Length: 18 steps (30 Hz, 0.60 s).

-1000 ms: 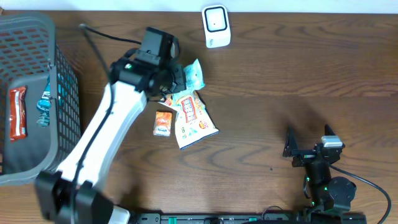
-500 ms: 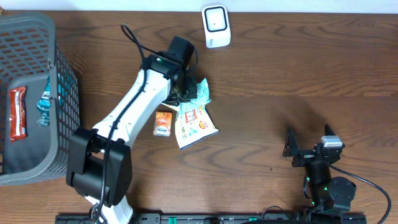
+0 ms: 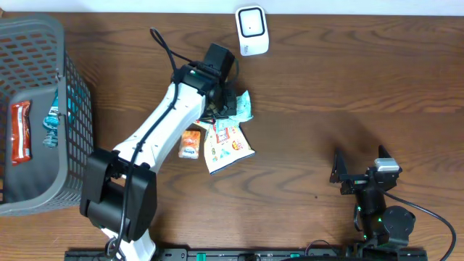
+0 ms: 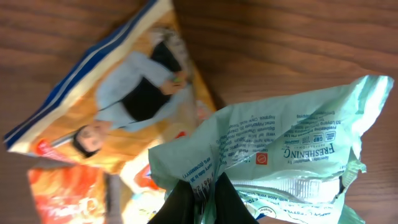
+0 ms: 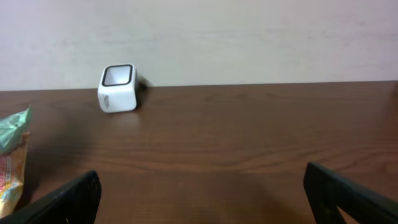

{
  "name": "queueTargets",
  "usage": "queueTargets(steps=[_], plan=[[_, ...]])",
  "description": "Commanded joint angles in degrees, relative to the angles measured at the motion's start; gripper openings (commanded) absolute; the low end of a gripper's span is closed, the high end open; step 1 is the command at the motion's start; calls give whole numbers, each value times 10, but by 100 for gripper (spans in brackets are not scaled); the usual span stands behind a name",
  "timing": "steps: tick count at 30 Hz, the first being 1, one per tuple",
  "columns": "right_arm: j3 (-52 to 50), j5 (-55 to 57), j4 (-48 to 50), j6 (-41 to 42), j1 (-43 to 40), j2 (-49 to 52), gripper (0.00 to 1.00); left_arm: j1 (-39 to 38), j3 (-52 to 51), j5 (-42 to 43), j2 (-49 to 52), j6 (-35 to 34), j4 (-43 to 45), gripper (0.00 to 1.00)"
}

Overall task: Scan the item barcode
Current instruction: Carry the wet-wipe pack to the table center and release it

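A mint-green packet (image 3: 243,106) with printed text hangs in my left gripper (image 3: 230,104), a little above the table and below the white scanner (image 3: 252,30). In the left wrist view the two black fingers (image 4: 180,202) pinch the packet's (image 4: 292,149) lower edge, so the left gripper (image 4: 208,190) is shut on it. No barcode shows clearly. My right gripper (image 3: 360,162) rests at the front right, open and holding nothing. In the right wrist view, where that gripper (image 5: 205,193) stands wide, the scanner (image 5: 117,88) sits far back left.
A yellow snack bag (image 3: 226,141) and a small orange packet (image 3: 191,143) lie under the left arm. A grey basket (image 3: 72,87) at the far left holds a red bar (image 3: 20,130) and a blue packet (image 3: 52,119).
My left arm has swung right and down toward the table, carrying the green packet with it. The right arm has stayed still.
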Motion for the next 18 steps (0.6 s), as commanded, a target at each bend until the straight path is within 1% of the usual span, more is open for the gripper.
queueTargets(steps=[1,2,3,4,5,6,7,8,13,18], plan=[[-2,1,-1,5,3,-4,99,-12,-15,-8,9,5,10,27],[-2,1,-1,6,3,-4,99,-15,-18,-8,9,5,16,39],[-2,1,-1,6,3,-4,99,-17,-23,-8,10,5,21,56],[-2,1,-1,6,3,-4,99,-18,-28,-8,9,5,27,65],[-2,1,-1,6,3,-4,99,-19,-35,-8,9,5,35,80],[-2,1,-1,6,3,-4,99,-19,-40,-8,9,5,40,89],[-2,1,-1,6,3,-4,99,-19,-46,-8,10,5,46,93],[-2,1,-1,6,3,-4,99,-19,-52,-10,10,5,51,93],[-2,1,-1,6,3,-4,99,-19,-59,-46,5,5,47,95],[-2,1,-1,6,3,-4,99,-17,-40,-52,-45,14,23,96]])
